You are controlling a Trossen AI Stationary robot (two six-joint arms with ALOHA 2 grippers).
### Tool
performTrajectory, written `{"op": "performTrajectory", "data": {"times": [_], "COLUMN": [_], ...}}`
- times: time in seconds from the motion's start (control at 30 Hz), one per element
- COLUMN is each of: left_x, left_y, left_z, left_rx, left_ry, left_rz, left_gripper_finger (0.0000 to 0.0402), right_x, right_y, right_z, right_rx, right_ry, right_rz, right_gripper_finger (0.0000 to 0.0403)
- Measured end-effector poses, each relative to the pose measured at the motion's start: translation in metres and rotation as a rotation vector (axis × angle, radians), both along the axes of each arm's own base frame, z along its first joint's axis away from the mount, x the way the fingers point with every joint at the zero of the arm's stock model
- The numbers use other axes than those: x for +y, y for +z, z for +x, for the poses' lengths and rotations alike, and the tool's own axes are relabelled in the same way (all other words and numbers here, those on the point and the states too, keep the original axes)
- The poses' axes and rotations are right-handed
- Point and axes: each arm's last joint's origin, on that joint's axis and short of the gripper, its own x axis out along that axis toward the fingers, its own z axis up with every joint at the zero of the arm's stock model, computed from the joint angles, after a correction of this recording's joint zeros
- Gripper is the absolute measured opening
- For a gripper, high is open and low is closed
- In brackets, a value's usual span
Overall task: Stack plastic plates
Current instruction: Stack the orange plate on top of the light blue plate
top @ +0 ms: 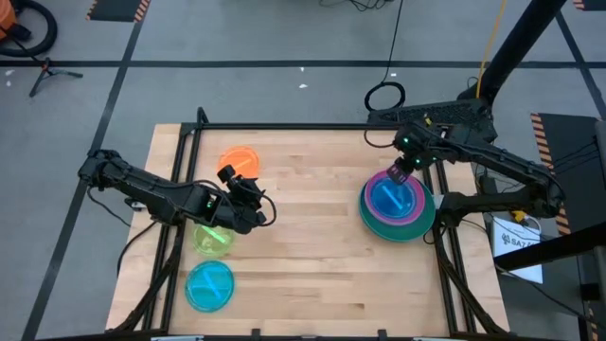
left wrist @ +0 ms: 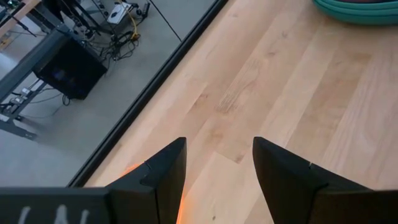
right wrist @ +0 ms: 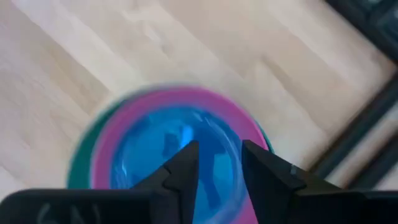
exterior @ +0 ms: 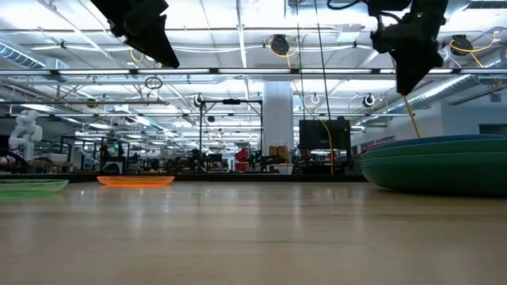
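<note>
Here the plates lay in two groups on the wooden table [top: 303,246]. The stack [top: 398,206] sat at the table's right edge: a blue plate [top: 389,197] on top, a magenta plate [right wrist: 112,134] under it, and teal and dark green rims [exterior: 444,162] below — the low view showed this pile as a broad green mound on the right.

Three single plates lay on the left side, well apart from the stack. The orange plate [top: 240,161] was nearest the far edge, the lime plate [top: 212,238] near the middle of that side, and the cyan plate [top: 209,285] nearest the front edge. None of the three touched another.

The right gripper [top: 401,172] hung above the far rim of the stack, clear of it, and held nothing. In the right wrist view its two dark fingers [right wrist: 183,171] stood apart with a narrow gap, the blue plate showing between them.

The left gripper [top: 248,197] was raised over the table between the orange plate and the lime plate — just beside both, touching neither. Its fingers [left wrist: 168,174] were partly open with bare wood visible between them, and an orange glow [left wrist: 181,208] showed at the inner edge of one finger.
</note>
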Motion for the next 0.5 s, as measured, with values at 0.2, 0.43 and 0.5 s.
{"op": "performTrajectory", "data": {"times": [0.2, 0.43, 0.5], "left_x": [0.0, 0.002, 0.002], "left_y": [0.0, -0.004, -0.005], "left_z": [0.0, -0.007, -0.009], "left_rx": [0.0, 0.055, 0.081], "left_ry": [0.004, 0.034, 0.034], "left_rz": [-0.003, -0.017, -0.018], "left_gripper_finger": [0.0191, 0.0191, 0.0191], "right_x": [0.001, 0.013, 0.018], "right_y": [-0.003, -0.023, -0.03], "right_z": [0.02, 0.05, 0.059], "right_rx": [-0.153, -0.356, -0.44], "right_ry": [0.061, 0.19, 0.237], "right_rz": [-0.076, -0.169, -0.206], "right_gripper_finger": [0.0112, 0.011, 0.011]}}
